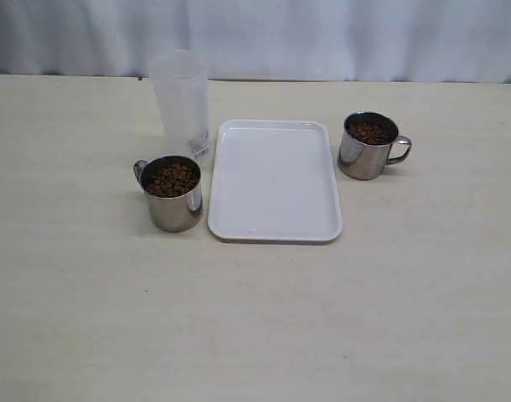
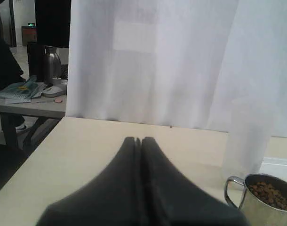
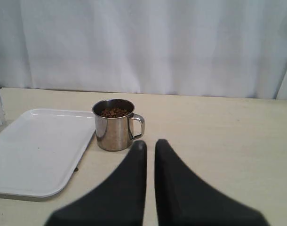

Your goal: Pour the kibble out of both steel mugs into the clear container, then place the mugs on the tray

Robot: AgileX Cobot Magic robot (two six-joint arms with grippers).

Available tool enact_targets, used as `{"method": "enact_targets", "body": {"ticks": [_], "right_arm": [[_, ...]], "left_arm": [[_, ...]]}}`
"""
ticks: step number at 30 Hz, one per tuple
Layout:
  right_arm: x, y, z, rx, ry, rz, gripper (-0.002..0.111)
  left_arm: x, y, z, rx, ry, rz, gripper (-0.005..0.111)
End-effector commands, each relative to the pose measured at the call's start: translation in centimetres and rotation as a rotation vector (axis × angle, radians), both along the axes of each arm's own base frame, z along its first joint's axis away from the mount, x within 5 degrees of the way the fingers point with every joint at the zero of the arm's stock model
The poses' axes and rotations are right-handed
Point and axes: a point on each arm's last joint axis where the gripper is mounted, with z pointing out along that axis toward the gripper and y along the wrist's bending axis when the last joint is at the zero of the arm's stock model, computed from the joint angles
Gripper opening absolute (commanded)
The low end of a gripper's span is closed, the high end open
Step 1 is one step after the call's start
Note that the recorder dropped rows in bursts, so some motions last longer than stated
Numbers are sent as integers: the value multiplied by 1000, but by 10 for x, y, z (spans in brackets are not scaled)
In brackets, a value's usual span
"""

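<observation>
Left gripper (image 2: 138,140): closed, holding nothing.
Right gripper (image 3: 150,142): closed, holding nothing.
Left mug (image 1: 172,194): upright, just left of tray (image 1: 275,180); kibble (image 1: 172,178) inside.
Right mug (image 1: 369,146): upright, just right of tray; kibble inside.
Container (image 1: 181,100): upright, just behind left mug.

The table (image 1: 255,327) lies open in front and at both outer sides. The container (image 1: 181,100) stands close behind the left mug (image 1: 173,213), with the tray (image 1: 275,180) just beside it.
</observation>
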Motion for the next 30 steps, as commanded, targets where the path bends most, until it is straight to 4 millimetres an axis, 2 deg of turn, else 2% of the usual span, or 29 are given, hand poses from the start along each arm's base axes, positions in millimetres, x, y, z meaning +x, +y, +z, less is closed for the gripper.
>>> {"method": "enact_targets", "body": {"ticks": [1,7,9,13,18,23,25,28,30], "right_arm": [[0,0,0,-10,-10,-5,5],[0,0,0,-10,-10,-5,5],[0,0,0,-10,-10,-5,5],[0,0,0,-10,-10,-5,5],[0,0,0,-10,-10,-5,5],[0,0,0,-10,-10,-5,5],[0,0,0,-10,-10,-5,5],[0,0,0,-10,-10,-5,5],[0,0,0,-10,-10,-5,5]], "left_arm": [[0,0,4,-26,-57,-5,0],[0,-1,9,-19,-115,-10,0],[-1,-1,12,-73,-153,-14,0],[1,-1,12,-60,-147,-14,0],[29,3,2,-85,36,-15,0],[53,6,-20,-102,245,-19,0],[56,4,-19,-30,243,-59,0],[57,3,-16,-120,196,-54,0],[58,0,-14,-80,176,-98,0]]}}
